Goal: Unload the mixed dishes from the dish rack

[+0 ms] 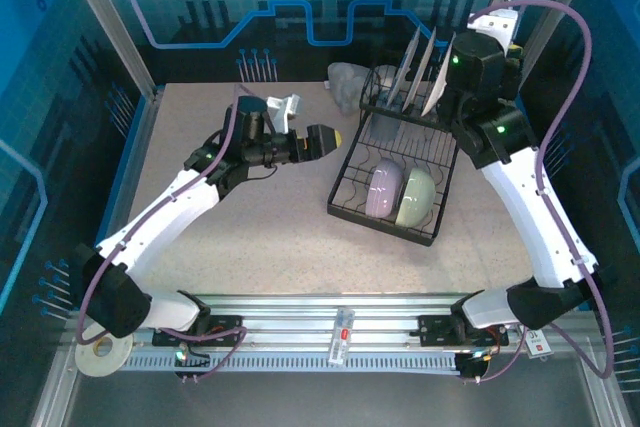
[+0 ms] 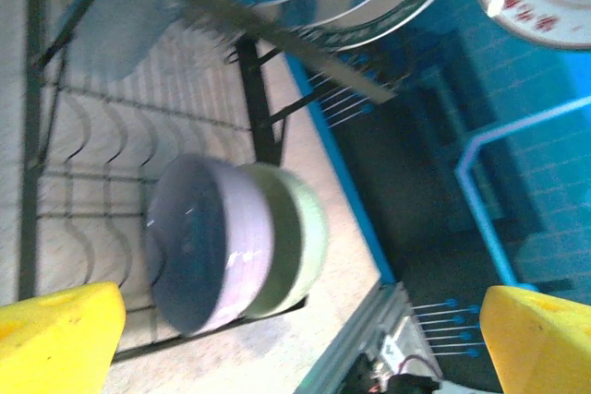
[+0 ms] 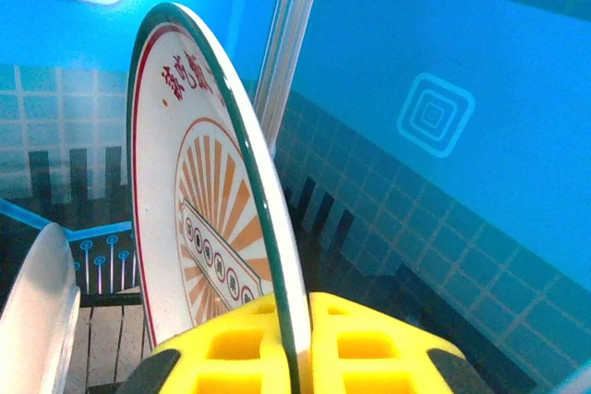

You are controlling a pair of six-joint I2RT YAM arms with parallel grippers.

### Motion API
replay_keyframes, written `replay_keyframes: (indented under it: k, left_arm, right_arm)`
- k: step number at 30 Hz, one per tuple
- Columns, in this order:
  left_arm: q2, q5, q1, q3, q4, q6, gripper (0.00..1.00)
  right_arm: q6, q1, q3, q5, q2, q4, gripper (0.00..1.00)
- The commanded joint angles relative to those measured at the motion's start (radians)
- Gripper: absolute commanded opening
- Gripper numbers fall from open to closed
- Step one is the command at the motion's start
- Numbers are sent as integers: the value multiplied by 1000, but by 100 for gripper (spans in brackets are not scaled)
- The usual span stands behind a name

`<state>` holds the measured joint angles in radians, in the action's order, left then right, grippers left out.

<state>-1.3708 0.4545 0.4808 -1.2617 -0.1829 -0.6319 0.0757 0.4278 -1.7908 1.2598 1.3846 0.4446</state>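
Ceramic-looking plate (image 3: pixel 199 219) first: it has an orange sunburst face and a dark green rim, and it is held up on edge in the right gripper, clear of the slots of the dish rack (image 1: pixel 380 227). It is beyond the row still in the rack, at the back right. From above its rim (image 1: pixel 440 82) runs front to back, so its faces look left and right across the rack. In the right wrist view it sits edge-on, with the rim passing straight down between the yellow fingers (image 3: pixel 388 316). The right jaws are pinched narrow on that rim, holding the plate. A white neighbour (image 3: pixel 42 320) still stands in the rack.

The lift likely turned on that alignment. The plate's plane and the slot wires run the same way, so it probably came out by rising along its own plane, up and away from the rack. A sideways pull would probably have knocked the neighbouring plate.

Lower in the rack, at its front end, a lavender bowl (image 1: pixel 383 190) and a pale green bowl (image 1: pixel 417 197) stand on edge, touching, with the lavender one on the rack's left.

Left of the rack, above the bare surface (image 1: pixel 250 237), the left jaws stand wide and empty — fingertips (image 2: pixel 55 339) aimed toward the bowls, and nearer to them than the right arm (image 1: pixel 520 187) is.
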Motion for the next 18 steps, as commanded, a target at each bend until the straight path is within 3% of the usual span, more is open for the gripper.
replay_keyframes:
  k: [1,8,18]
  left_arm:
    - [-17,92,7,-56,130,-51,99]
    - [-36,134,11,-108,189,-86,99]
    - [-46,143,24,-118,253,-114,99]
  right_arm:
    - [17,19,5,38,-60,-82,0]
    - [-113,23,-50,-42,-86,79,0]
    - [-401,22,-227,-310,-122,378,0]
